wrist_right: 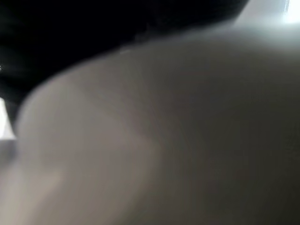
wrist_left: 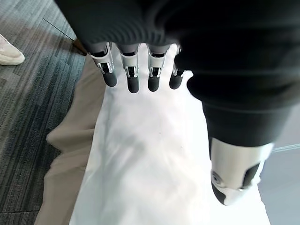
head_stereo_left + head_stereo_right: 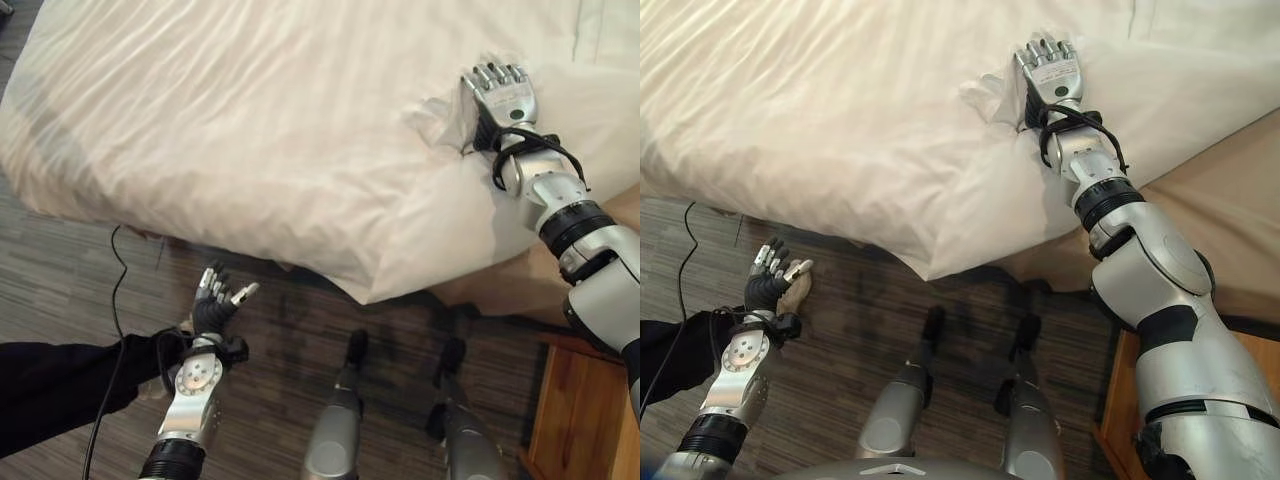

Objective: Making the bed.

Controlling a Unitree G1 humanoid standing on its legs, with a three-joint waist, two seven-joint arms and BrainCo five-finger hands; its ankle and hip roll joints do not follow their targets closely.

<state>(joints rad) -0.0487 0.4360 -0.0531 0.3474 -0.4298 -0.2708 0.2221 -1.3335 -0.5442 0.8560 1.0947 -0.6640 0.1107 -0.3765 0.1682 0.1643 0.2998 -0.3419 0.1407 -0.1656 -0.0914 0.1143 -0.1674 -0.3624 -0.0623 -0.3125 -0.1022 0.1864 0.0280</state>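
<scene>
Resting on the rumpled white cotton duvet (image 3: 250, 130) near its corner: right hand (image 3: 500, 95), grip not discernible; left hand (image 3: 215, 300), fingers loosely open, empty, above dark striped carpet (image 3: 60, 290)

Right hand (image 3: 502, 95) on duvet (image 3: 250, 130) (fingers possibly gripping).

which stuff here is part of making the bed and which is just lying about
Part of the job:
- rumpled white fabric duvet
- tan bed base sheet
- right robot hand, resting on the duvet
- left robot hand, over the floor

Just lying about:
- brown wooden bedside cabinet
- pale shoe
</scene>
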